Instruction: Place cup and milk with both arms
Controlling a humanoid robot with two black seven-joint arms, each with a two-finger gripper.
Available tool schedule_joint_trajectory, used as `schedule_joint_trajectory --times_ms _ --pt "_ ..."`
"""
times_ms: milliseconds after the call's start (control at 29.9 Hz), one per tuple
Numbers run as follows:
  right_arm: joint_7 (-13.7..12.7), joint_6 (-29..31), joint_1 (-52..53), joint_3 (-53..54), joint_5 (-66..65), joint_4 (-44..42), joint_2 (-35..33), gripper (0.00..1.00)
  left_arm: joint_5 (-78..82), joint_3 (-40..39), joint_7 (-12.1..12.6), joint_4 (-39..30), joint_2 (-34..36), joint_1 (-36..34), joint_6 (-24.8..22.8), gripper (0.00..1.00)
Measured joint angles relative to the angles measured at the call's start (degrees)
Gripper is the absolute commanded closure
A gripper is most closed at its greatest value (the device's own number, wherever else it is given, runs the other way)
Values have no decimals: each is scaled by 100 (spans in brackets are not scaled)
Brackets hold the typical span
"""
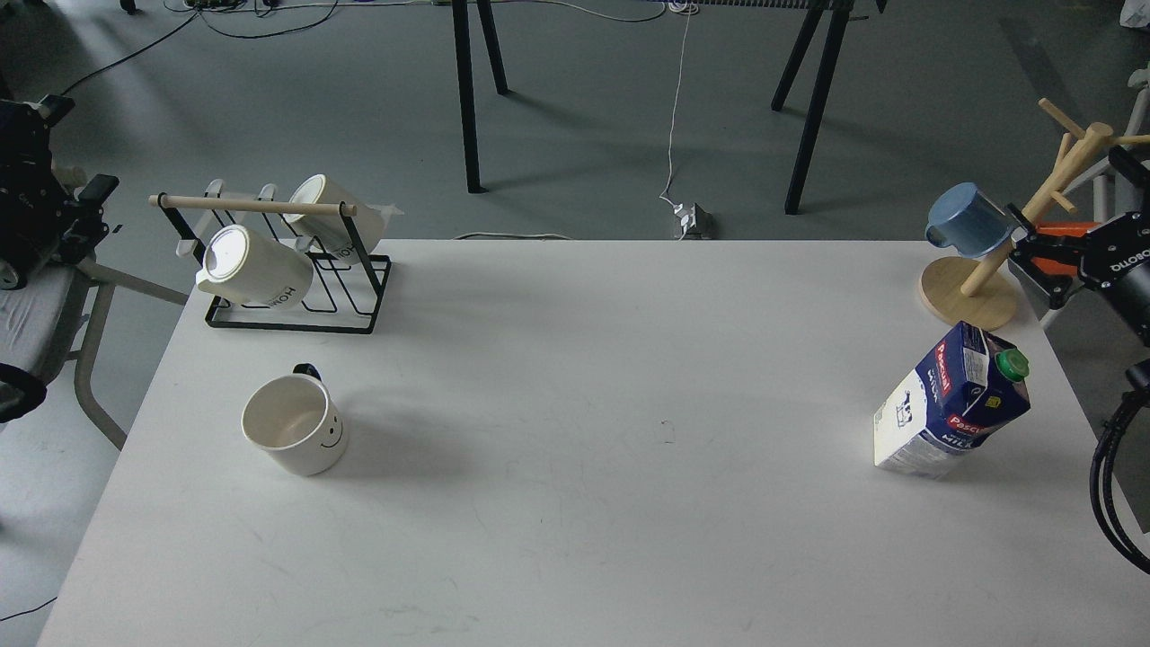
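The cup (295, 438), cream-white with a black handle and a small smiley face, stands upright on the left part of the white table (575, 359). The milk (952, 404), a blue and white carton with a green cap, stands near the table's right edge. My left gripper (85, 202) hangs off the table beyond its far left corner, well away from the cup; it is dark and its fingers cannot be told apart. My right gripper (1031, 256) is beyond the far right corner, behind the milk, with its two fingers apart and nothing between them.
A black wire rack (296, 296) with two larger white mugs stands at the back left. At the back right stands a wooden mug tree (970, 292) holding a blue mug (968, 217), close to my right gripper. Black cables (1110, 485) hang at the right edge.
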Motion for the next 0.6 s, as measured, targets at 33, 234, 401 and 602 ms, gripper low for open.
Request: schedule_joint_trajectory --times_ms 33,234,401,602 --pt "0 0 0 0 0 -4 0 1 -4 2 0 0 19 -1 0 0" --pt "2 0 -1 -1 0 -39 23 1 -13 18 0 9 283 1 0 0" --pt "17 0 -10 9 0 -46 66 1 -18 14 0 87 333 41 0 0" --pt "27 0 -23 29 0 -74 86 1 287 106 0 152 315 4 0 0"
